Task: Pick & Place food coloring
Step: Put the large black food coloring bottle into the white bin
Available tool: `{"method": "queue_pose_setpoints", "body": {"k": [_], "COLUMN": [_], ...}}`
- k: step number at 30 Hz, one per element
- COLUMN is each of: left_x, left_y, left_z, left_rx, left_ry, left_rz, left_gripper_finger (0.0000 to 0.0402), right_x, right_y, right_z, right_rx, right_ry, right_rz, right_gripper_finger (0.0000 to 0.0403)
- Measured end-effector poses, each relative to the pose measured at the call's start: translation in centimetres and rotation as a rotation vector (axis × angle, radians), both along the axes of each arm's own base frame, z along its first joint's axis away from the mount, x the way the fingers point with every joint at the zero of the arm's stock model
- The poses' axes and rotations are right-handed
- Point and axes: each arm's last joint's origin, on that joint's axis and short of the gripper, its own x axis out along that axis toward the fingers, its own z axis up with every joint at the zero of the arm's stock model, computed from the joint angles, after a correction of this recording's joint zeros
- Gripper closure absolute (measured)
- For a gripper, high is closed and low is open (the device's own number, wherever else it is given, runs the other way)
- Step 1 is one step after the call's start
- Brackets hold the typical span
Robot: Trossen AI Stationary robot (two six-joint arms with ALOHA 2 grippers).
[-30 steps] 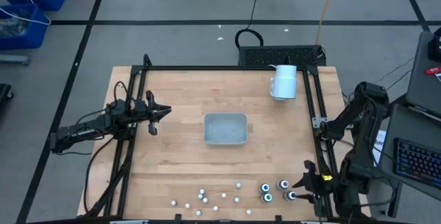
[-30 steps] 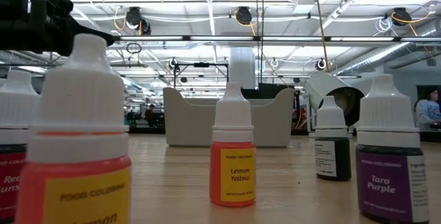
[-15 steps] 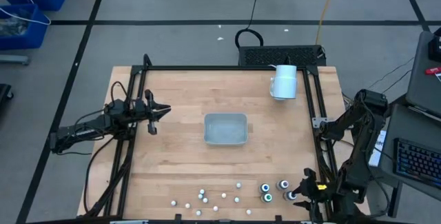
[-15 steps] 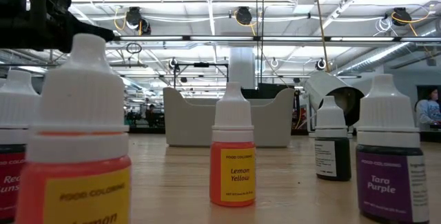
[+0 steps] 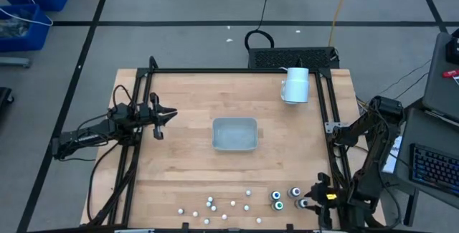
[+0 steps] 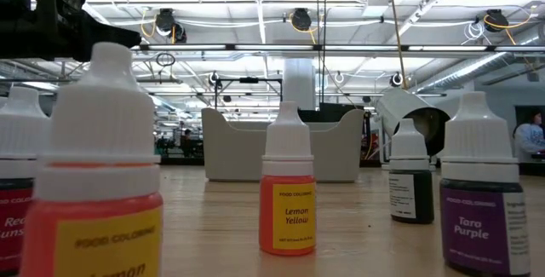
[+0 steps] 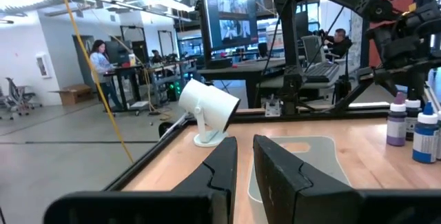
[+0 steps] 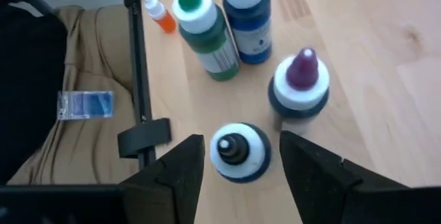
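As the right arm has lowered toward the surface over the last second, the right hand [image 5: 310, 203] now sits directly at the group of four dark jars, closer than it was a moment ago. In the right wrist view its fingers stand wide apart on either side of a dark jar with a white cap [image 8: 239, 154], not yet touching it; a purple-tipped jar [image 8: 298, 86] stands just beside, with the green bottle [image 8: 205, 31] and blue bottle [image 8: 249, 14] farther off. That reads as a grasp being lined up, with nothing picked so far.

The rest of the food coloring, the tiny whitish bottles [image 5: 211, 206], lies scattered along the bottom edge of the surface [image 5: 179, 161], left of the jars. The pale grey tray [image 5: 234, 134] at the centre looks empty, and the white mug-like cylinder [image 5: 295, 85] at the upper right sits tilted on a small stand; I cannot tell what, if anything, is in it.

The left hand [image 5: 167, 115] waits at mid-left, above the surface, its fingers narrowly parted and empty.
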Motion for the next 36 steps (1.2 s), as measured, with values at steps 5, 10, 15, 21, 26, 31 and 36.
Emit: {"method": "queue_pose_setpoints", "body": {"k": [5,10,15,21,26,31,36], "left_x": [0.0,0.0,0.0,0.0,0.0,0.0,0.0], "left_y": [0.0,0.0,0.0,0.0,0.0,0.0,0.0], "left_z": [0.0,-0.1,-0.1,-0.1,0.0,0.0,0.0], "left_rx": [-0.001,-0.003,-0.004,-0.004,-0.004,-0.004,-0.004], "left_ry": [0.000,0.006,0.005,0.005,0.004,0.004,0.004], "left_rz": [0.000,-0.001,0.000,0.000,-0.001,0.000,0.000], "left_gripper_finger": [0.0344,0.0344,0.0344,0.0344,0.0344,0.0344,0.0344], "right_x": [0.1,0.1,0.1,0.1,0.1,0.1,0.1], "right_y": [-0.4,-0.9,-0.9,-0.9,-1.0,-1.0,-1.0], "right_z": [-1.9,-3.1,-3.2,-2.9,-2.7,-2.7,-2.6], "right_rx": [0.054,0.071,0.068,0.080,0.075,0.065,0.043], "right_ry": [0.042,0.041,0.034,0.029,0.016,0.003,-0.011], "right_rz": [-0.005,-0.008,0.002,0.014,0.027,0.027,0.047], "right_gripper_finger": [0.0226,0.0227,0.0229,0.0231,0.0231,0.0232,0.0236]}}
